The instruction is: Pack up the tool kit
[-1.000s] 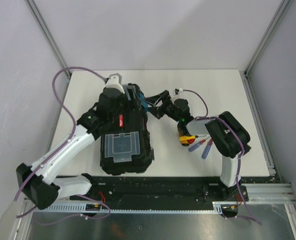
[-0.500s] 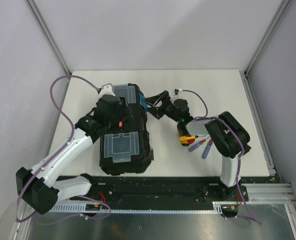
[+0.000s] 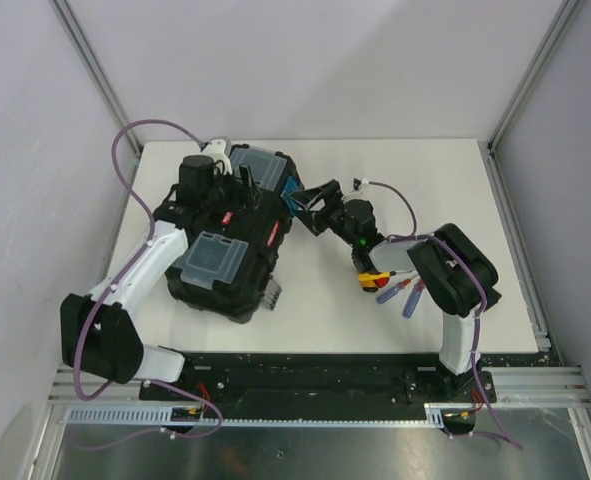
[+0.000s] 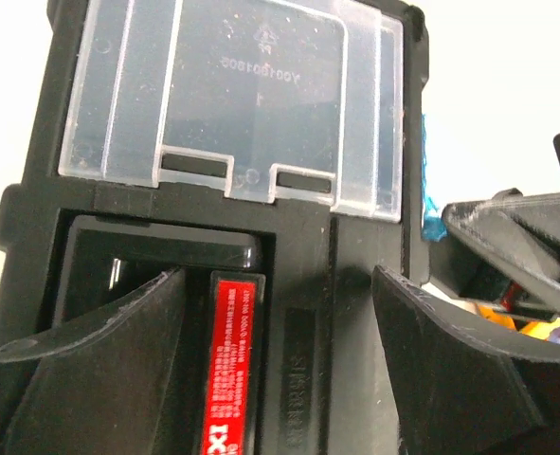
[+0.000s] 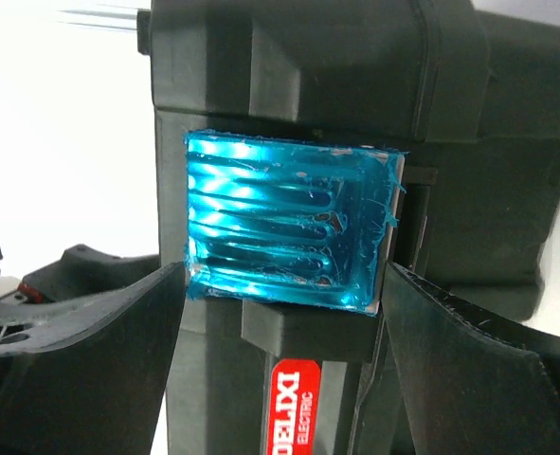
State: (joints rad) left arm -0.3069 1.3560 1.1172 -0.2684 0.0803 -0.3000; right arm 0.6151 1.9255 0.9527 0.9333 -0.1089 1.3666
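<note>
— Position of toolbox?
— Left half of table, skewed. Rigid plastic, bulky, probably hefty; smooth, liable to slide. Best taken by handle.
— Tools?
— Fingers of left gripper spread wide astride handle. Same for right gripper, flanking blue latch, no squeeze evident. Some screwdrivers loose, right side.
— Room?
— Plain white top, grey walls close.

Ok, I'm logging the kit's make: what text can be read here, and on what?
"DELIXI ELECTRIC": red label on the toolbox, below the blue latch.
Moulded code on the clear lid: too faint to read reliably.
Handle label: fine print too small to read.
</note>
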